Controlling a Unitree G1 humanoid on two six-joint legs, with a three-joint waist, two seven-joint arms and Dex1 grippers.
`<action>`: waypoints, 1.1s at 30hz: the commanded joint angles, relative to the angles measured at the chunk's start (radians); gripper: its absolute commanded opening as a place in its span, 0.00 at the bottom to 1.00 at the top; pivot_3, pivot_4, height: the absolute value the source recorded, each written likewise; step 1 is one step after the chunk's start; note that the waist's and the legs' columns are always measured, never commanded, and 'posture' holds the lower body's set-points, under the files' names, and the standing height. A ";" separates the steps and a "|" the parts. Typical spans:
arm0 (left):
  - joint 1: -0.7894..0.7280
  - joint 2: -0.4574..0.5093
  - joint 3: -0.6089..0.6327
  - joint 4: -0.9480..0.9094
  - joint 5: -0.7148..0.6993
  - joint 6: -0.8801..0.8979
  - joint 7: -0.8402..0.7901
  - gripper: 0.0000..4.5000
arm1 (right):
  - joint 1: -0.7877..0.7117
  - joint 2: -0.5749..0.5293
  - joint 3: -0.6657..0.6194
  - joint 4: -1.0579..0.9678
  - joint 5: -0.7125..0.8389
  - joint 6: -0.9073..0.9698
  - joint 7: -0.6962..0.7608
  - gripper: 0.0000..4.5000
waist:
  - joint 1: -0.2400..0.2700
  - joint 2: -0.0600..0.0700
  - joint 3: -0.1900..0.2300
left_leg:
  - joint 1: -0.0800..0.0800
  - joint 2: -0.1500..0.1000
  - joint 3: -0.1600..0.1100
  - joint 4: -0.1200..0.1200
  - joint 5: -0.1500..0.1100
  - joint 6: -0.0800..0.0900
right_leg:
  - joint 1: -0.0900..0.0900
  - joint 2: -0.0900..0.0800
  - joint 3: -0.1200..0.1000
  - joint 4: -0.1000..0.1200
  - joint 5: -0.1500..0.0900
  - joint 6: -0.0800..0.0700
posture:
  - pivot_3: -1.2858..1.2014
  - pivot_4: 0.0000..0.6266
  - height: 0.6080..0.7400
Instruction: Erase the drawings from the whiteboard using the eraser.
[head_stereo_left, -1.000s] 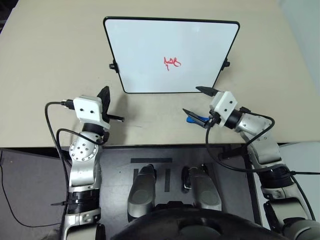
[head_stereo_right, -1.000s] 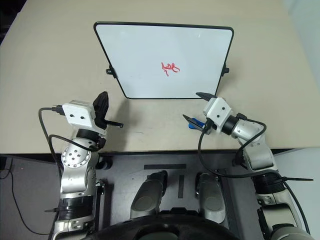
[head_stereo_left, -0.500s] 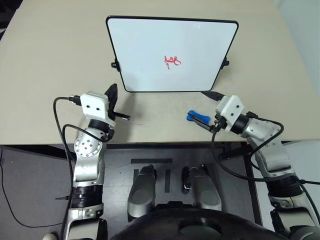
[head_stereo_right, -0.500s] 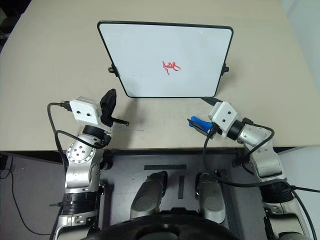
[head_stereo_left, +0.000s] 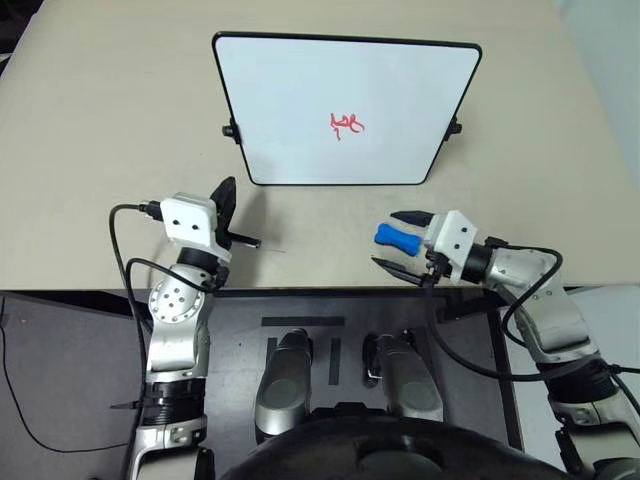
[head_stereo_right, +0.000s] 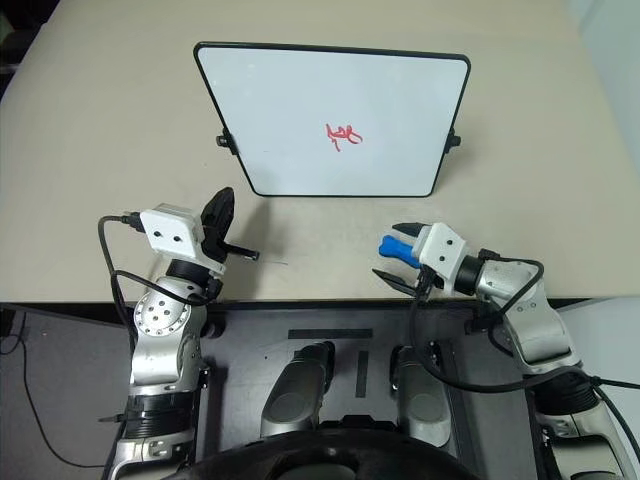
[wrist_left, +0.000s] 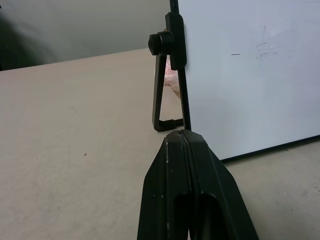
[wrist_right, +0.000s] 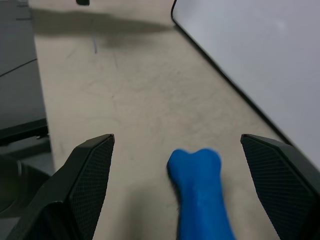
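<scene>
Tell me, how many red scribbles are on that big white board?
1. A small red marker scribble sits near the middle of the large black-framed white board, slightly right of centre. The rest has only faint, thin dark marks.

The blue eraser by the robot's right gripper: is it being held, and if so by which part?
Nothing is held. The right gripper is open, with the eraser lying on the table between its spread fingers, untouched. The left gripper is shut and empty.
</scene>
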 joint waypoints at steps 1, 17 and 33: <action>0.003 -0.005 -0.005 -0.031 0.001 -0.028 0.002 0.00 | 0.008 -0.011 0.009 -0.045 0.018 0.014 0.021 0.95 | 0.000 0.000 0.000 | 0.000 0.000 0.000 0.000 0.000 0.000 | 0.000 0.000 0.000 0.000 0.000 0.000 | 0.52 0.24 1.00; -0.015 -0.017 -0.054 -0.029 -0.002 -0.034 -0.022 0.00 | 0.029 -0.045 0.011 -0.045 -0.011 0.042 0.014 0.95 | 0.000 0.000 0.000 | 0.000 0.001 0.001 0.002 -0.001 0.001 | 0.000 0.001 0.001 0.001 -0.002 0.002 | 0.52 0.24 1.00; -0.035 -0.026 -0.060 -0.014 -0.004 -0.041 -0.018 0.00 | -0.013 -0.033 0.013 0.032 -0.054 0.035 -0.026 0.27 | 0.000 0.000 0.000 | 0.000 0.001 0.001 0.002 -0.001 0.001 | 0.000 0.001 0.002 0.001 -0.002 0.001 | 0.52 0.24 1.00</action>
